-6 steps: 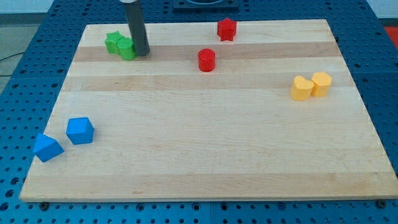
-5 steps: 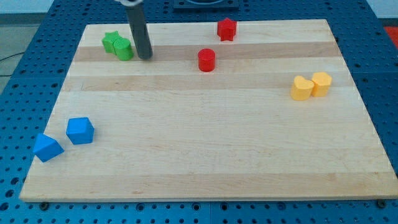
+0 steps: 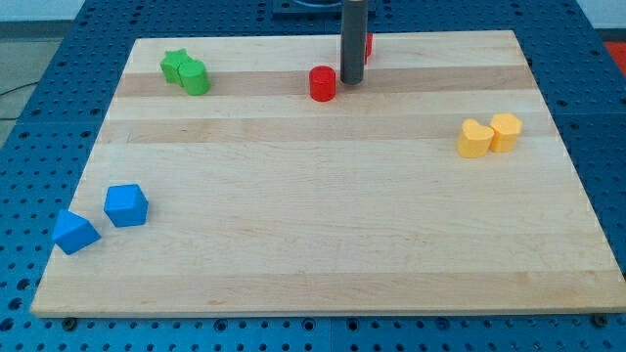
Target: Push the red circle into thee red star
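Observation:
The red circle (image 3: 323,83) sits near the view's top, a little left of the middle of the wooden board (image 3: 323,225). My tip (image 3: 351,80) rests on the board just right of the red circle, close to it or touching it. The red star (image 3: 367,43) is above and right of the circle, mostly hidden behind my rod; only a red sliver shows at the rod's right side.
Two green blocks (image 3: 186,72) huddle at the view's top left. Two yellow blocks (image 3: 490,135) sit together at the right. A blue cube (image 3: 126,205) and a second blue block (image 3: 74,232) lie at the lower left.
My tip has moved from beside the green blocks rightward to the right side of the red circle. The red circle has shifted slightly up. The rod now covers most of the red star.

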`<state>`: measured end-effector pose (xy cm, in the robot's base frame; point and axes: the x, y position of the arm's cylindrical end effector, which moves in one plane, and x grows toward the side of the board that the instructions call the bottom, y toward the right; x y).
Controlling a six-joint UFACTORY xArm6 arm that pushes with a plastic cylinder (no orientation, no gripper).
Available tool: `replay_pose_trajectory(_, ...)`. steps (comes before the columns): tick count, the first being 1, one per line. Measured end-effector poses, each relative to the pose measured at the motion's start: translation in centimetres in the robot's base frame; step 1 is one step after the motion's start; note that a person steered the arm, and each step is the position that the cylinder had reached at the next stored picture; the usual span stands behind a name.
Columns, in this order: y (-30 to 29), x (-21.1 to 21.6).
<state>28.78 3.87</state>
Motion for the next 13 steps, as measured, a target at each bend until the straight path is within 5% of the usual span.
replay_pose_trajectory(1, 9.5, 0.5)
replay_pose_trajectory(2, 9.3, -4.4)
replay_pose_trajectory(5, -1.7, -3.7)
replay_pose_trajectory(6, 5.7, 3.2)
replay_pose_trajectory(7, 0.5, 8.7)
replay_pose_trajectory(10, -5.0, 0.5)
replay_pose_trajectory(13, -8.5, 2.3)
